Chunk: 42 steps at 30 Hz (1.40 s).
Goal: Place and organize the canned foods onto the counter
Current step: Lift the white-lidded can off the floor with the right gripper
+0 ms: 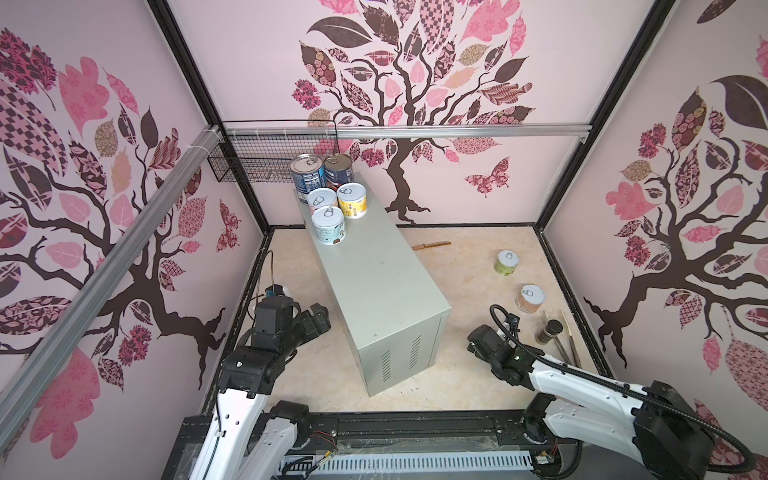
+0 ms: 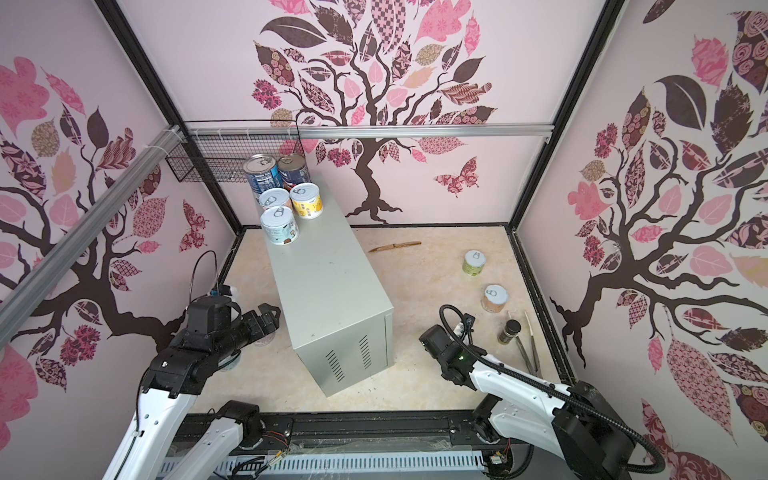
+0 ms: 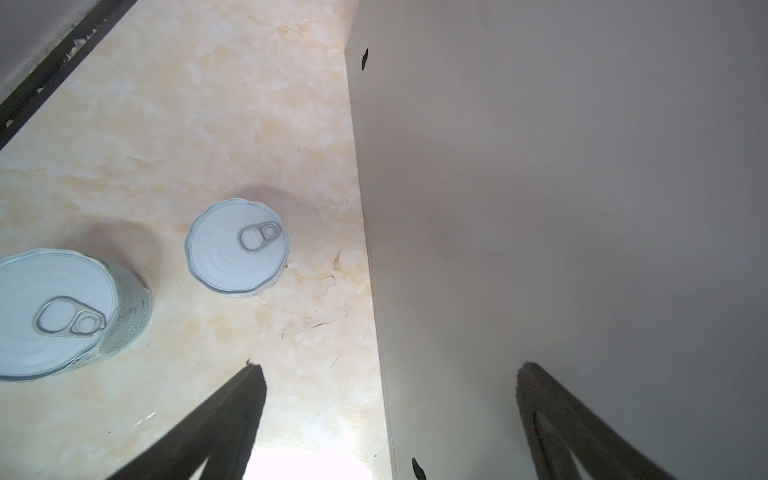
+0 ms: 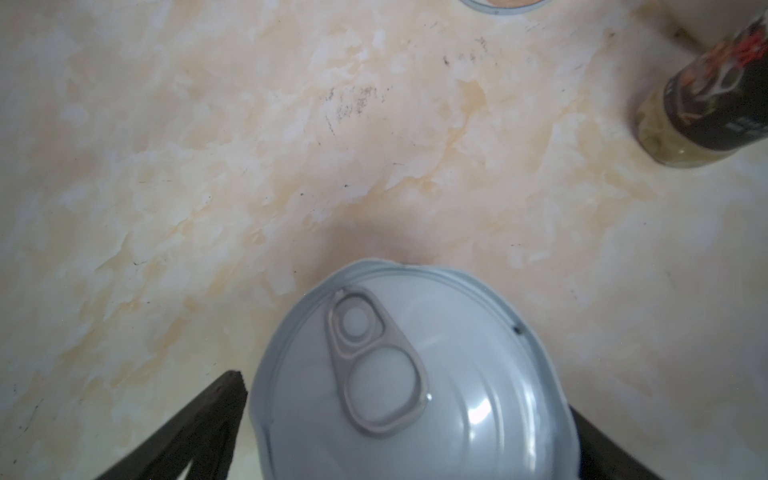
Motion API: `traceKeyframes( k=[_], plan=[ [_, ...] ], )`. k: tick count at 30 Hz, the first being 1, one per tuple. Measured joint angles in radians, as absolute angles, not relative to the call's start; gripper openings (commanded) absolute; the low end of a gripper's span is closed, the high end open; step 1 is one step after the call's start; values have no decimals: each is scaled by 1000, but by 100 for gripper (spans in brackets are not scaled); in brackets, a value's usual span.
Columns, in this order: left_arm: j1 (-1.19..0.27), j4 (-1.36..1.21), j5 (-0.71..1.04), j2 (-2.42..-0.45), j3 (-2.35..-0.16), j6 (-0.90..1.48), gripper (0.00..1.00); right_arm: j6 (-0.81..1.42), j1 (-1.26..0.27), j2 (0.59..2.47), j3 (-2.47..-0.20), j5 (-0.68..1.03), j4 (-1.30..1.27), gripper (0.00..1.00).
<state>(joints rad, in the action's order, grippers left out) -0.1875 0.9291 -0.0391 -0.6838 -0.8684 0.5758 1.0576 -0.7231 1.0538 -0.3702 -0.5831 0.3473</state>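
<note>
Counting five cans (image 1: 328, 224) bunched upright at the far end of the counter (image 1: 382, 291) in a top view. Spotting a green can (image 1: 507, 262) and a tan can (image 1: 530, 298) down on the floor (image 1: 465, 270), off to the right and well apart from the counter. Can't make out the fingertips of the right arm (image 1: 511, 361) from up there, tucked under its own wrist.

Switching to the left wrist view: left gripper (image 3: 392, 368) spread wide, holding nothing, hanging just beside the counter's side wall (image 3: 561, 208). Got a near can (image 3: 54, 311) and a far can (image 3: 237, 247) standing on the floor, both off to one side of the fingers (image 3: 224, 415) rather than between them.

Moving on to the right wrist view: right gripper (image 4: 403, 392) spread just as wide, straddling a white-lidded can (image 4: 415, 374) standing on the floor, lid up, long axis vertical, one finger either side. No squeeze to be seen yet. Looks like a head start for the right side: probably only needs closing on it, then lifting up and over to the counter on its left.
</note>
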Motion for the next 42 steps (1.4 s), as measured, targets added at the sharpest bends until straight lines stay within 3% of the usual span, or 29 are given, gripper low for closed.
traceKeyframes(
  k=[9, 21, 32, 42],
  plan=[
    [-182, 929, -36, -688, -867, 575, 98, 1028, -723, 1168, -371, -570, 291, 94],
    [-176, 929, -28, -693, -867, 575, 98, 967, -723, 1168, -377, -538, 247, 64],
    [-176, 929, -29, -688, -867, 575, 98, 741, -723, 1003, -404, -432, 258, 61],
    [-176, 929, -29, -688, -867, 575, 98, 558, -723, 964, -696, -408, 406, 60]
  ],
)
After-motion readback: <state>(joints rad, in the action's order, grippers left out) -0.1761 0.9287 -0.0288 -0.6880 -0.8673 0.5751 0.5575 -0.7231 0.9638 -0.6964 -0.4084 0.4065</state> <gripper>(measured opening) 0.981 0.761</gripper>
